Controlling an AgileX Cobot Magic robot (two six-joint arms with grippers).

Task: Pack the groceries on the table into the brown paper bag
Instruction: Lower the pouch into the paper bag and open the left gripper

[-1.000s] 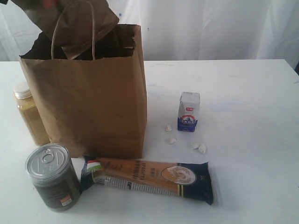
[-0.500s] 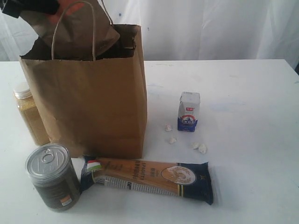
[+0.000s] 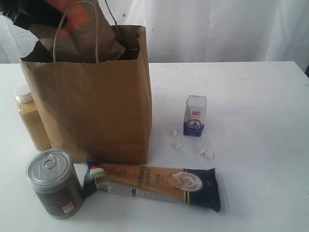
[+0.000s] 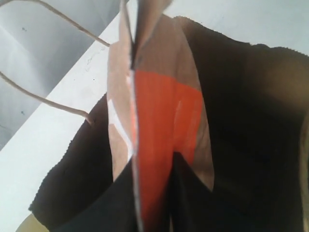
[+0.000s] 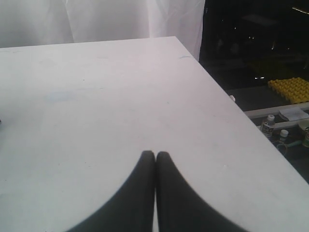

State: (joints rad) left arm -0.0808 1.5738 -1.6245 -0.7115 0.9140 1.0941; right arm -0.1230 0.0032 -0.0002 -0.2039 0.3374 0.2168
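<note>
Though printed along its length, lettering on the long navy-orange spaghetti pack [image 3: 154, 186] too small to read; green-white-red flag mark at its left end, oval pasta picture toward the right. Just left, equally near, dark tin can [image 3: 54, 183] with silver pull-ring lid and an orange-green label mark. Farther back, small white lumps [image 3: 205, 153] scattered before the small white-blue carton [image 3: 195, 116]: red badge, blue emblem, unreadable. Yellow-powder jar [image 3: 29, 118] partly hidden behind the brown paper bag [image 3: 96, 111], upright left of centre on the counter [image 3: 260, 121]. Above its mouth, black left fingers [image 4: 166, 125] lowering a brown packet with an orange patch into the bag. Elsewhere, right fingers [image 5: 140, 193] pressed together over bare counter. White, faintly smudged surface; white curtain [image 3: 217, 29] behind.
</note>
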